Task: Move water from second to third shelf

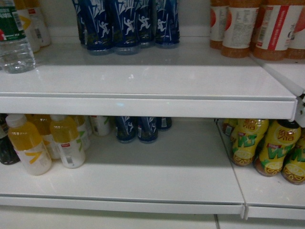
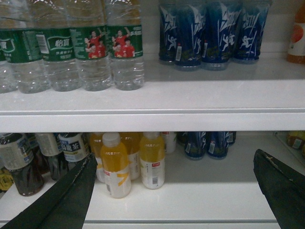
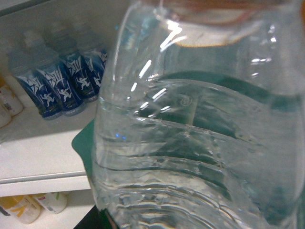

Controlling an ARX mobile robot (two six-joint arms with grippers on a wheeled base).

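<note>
The water, a clear ribbed bottle, fills the right wrist view, and my right gripper is shut on it; only a dark finger edge shows beside it. The held bottle hangs in front of the shelf with the blue bottles. Neither gripper shows in the head view. Several more water bottles with green labels stand on the upper shelf in the left wrist view, and one water bottle shows at the head view's far left. My left gripper is open and holds nothing, facing the lower shelf.
Blue bottles stand at the back of the upper shelf, orange-labelled ones at its right. The lower shelf holds yellow juice bottles, blue bottles and lemon-tea bottles. Dark tea bottles stand left.
</note>
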